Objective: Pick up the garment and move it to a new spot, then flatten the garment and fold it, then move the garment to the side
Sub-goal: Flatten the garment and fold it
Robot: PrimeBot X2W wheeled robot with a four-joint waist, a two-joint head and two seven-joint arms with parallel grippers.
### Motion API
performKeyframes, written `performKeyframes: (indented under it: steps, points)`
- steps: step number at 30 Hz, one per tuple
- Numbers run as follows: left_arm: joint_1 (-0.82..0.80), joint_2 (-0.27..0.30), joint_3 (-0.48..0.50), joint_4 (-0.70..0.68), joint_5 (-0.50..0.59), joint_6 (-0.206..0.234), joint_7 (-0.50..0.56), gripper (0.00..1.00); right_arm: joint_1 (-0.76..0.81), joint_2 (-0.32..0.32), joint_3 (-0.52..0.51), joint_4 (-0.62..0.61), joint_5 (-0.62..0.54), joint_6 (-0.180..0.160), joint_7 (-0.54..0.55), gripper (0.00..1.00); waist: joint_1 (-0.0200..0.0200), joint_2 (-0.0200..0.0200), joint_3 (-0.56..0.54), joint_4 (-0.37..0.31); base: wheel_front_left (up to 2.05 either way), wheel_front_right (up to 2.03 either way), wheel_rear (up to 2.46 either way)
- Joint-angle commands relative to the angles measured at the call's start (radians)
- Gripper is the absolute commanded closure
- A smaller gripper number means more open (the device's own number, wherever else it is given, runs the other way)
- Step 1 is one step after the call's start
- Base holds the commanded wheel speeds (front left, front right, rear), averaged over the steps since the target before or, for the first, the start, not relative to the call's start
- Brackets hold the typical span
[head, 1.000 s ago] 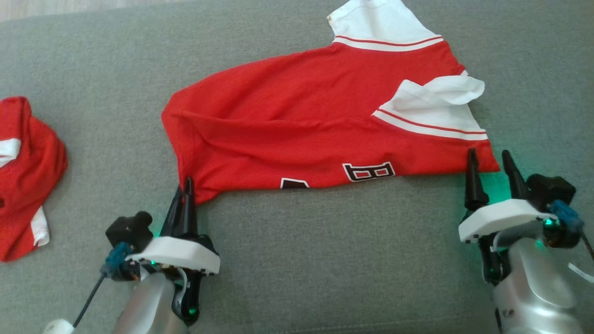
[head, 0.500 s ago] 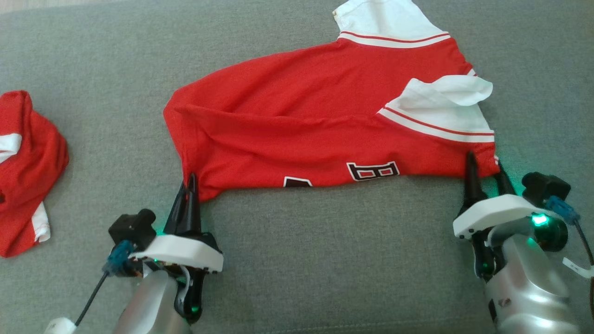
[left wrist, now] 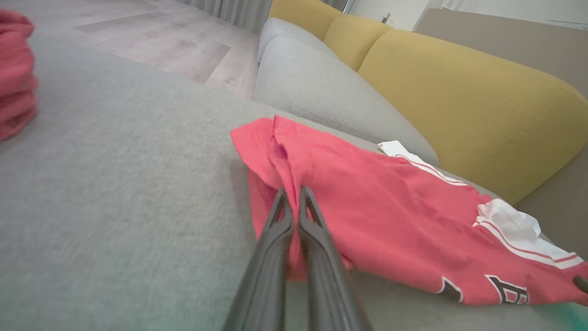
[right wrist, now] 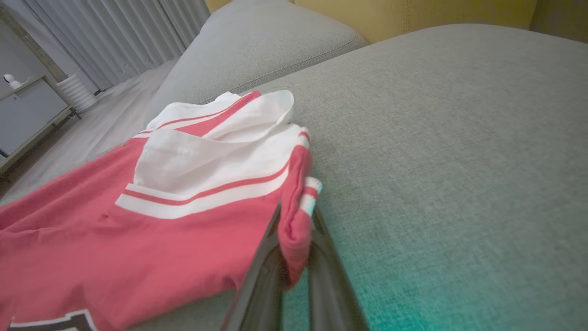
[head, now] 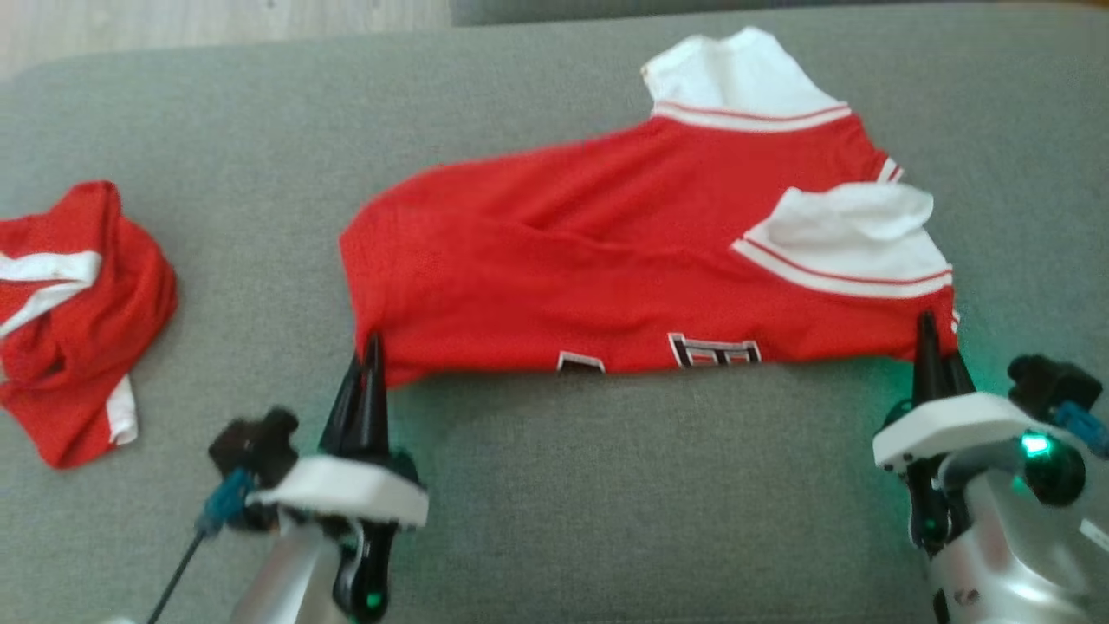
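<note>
The garment [head: 606, 260] is a red jersey with white sleeves and dark lettering, lying sideways across the grey cushion [head: 606, 485]. My left gripper [head: 368, 351] is shut on its near left corner; in the left wrist view the red cloth [left wrist: 367, 207] bunches between the closed fingers [left wrist: 275, 239]. At the near right corner my right gripper [head: 937, 342] is shut on the hem below the white sleeve [head: 853, 234]. The right wrist view shows a fold of red cloth [right wrist: 294, 225] pinched between that gripper's fingers [right wrist: 262, 276].
A second red and white garment [head: 74, 312] lies crumpled at the cushion's left. Yellow sofa backs [left wrist: 459, 92] and another grey cushion [left wrist: 321, 92] stand beyond the jersey. Wooden floor [head: 217, 22] shows past the cushion's far edge.
My right gripper shut on the jersey's near right corner. The head camera has shifted, so the whole scene sits lower and more to the right.
</note>
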Motion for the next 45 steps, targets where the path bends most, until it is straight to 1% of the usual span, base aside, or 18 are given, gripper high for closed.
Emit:
performKeyframes:
  steps: [1,9,14,16,17,18,19,20,26,29,32,36,41,45]
  points:
    - [0.024,0.024,0.027,-0.026,-0.014,0.002,-0.005,1.00,0.005,-0.003,0.013,-0.031,0.005,0.007,-0.004,1.00,0.0000,0.0000,-0.028,0.009,0.00,0.00,0.00]
    - [0.120,0.041,0.039,0.033,-0.013,0.002,-0.005,1.00,0.068,-0.008,-0.016,-0.036,0.020,0.007,-0.004,1.00,0.0000,0.0000,-0.098,0.008,0.00,0.00,0.00]
    - [0.183,0.038,0.061,0.094,0.034,0.002,-0.005,1.00,0.138,-0.020,-0.005,-0.034,0.041,0.007,-0.004,1.00,0.0000,0.0000,-0.150,-0.005,0.00,0.00,0.00]
    - [0.198,0.033,0.075,0.100,0.042,0.002,-0.005,0.75,0.155,-0.024,0.005,-0.040,0.047,0.007,-0.004,1.00,0.0000,0.0000,-0.156,-0.008,0.00,0.00,0.00]
    - [0.203,0.030,0.080,0.097,0.048,0.002,-0.005,0.52,0.160,-0.026,0.010,-0.044,0.049,0.007,-0.004,1.00,0.0000,0.0000,-0.157,-0.009,0.00,0.00,0.00]
    - [0.205,0.027,0.088,0.092,0.053,0.002,-0.005,0.05,0.163,-0.027,0.015,-0.047,0.051,0.007,-0.004,0.97,0.0000,0.0000,-0.155,-0.010,0.00,0.00,0.00]
    - [0.205,0.024,0.097,0.084,0.060,0.002,-0.005,0.00,0.165,-0.029,0.018,-0.051,0.051,0.007,-0.004,0.33,0.0000,0.0000,-0.152,-0.010,0.00,0.00,0.00]
    - [0.203,0.021,0.107,0.074,0.067,0.002,-0.005,0.00,0.163,-0.031,0.020,-0.057,0.051,0.007,-0.004,0.00,0.0000,0.0000,-0.148,-0.011,0.00,0.00,0.00]
    - [0.150,0.012,0.170,-0.031,0.116,0.002,-0.005,0.00,0.128,-0.030,0.004,-0.114,0.038,0.007,-0.004,0.00,0.0000,0.0000,-0.109,-0.016,0.00,0.00,0.00]
    - [0.101,0.011,0.190,-0.027,0.140,0.002,-0.005,0.00,0.101,-0.027,0.019,-0.130,0.030,0.007,-0.004,0.00,0.0000,0.0000,-0.084,-0.021,0.00,0.00,0.00]
    - [0.022,0.017,0.212,0.019,0.165,0.002,-0.005,0.00,0.063,-0.028,0.044,-0.144,0.029,0.007,-0.004,0.00,0.0000,0.0000,-0.056,-0.030,0.00,0.00,0.00]
    - [-0.087,0.038,0.235,0.124,0.175,0.002,-0.005,0.00,0.005,-0.031,0.086,-0.156,0.033,0.007,-0.004,0.00,0.0000,0.0000,-0.018,-0.051,0.00,0.00,0.00]
    - [-0.163,0.047,0.203,0.220,0.159,0.002,-0.005,0.00,-0.051,-0.034,0.139,-0.162,0.051,0.007,-0.004,0.00,0.0000,0.0000,0.016,-0.074,0.00,0.00,0.00]
    - [-0.197,0.055,0.175,0.302,0.139,0.002,-0.005,0.00,-0.098,-0.054,0.193,-0.170,0.065,0.007,-0.004,0.00,0.0000,0.0000,0.036,-0.083,0.00,0.00,0.00]
